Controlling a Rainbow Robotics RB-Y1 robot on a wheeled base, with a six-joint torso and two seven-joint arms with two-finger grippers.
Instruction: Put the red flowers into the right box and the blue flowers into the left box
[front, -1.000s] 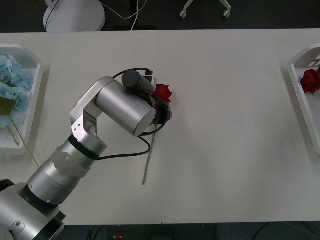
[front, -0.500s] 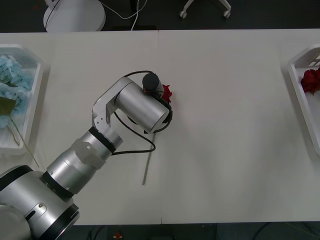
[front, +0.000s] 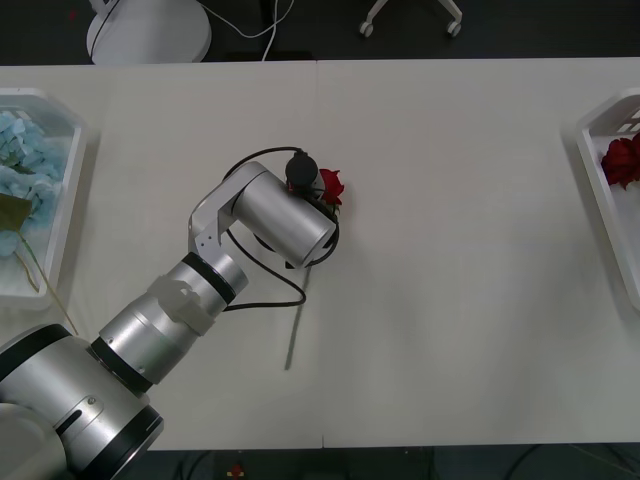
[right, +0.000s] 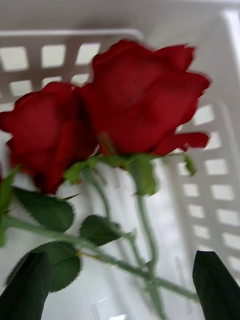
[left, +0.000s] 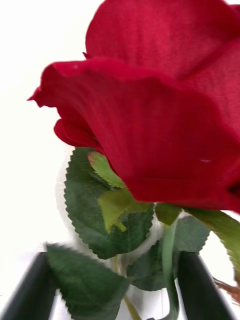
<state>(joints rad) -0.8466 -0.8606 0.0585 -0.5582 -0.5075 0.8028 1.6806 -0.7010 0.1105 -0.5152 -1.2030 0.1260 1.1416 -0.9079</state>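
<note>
Just below the bloom, red rose (left: 165, 105) stem sits between left pincer (left: 117, 287) fingers.

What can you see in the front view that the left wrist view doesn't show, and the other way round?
Front view only: the left box holding blue flowers, the right box holding red flowers, and the lower part of the rose's stem. Left wrist view only: the left gripper, its black jaws open either side of the leaves. Both: the same rose lying on the table.
</note>
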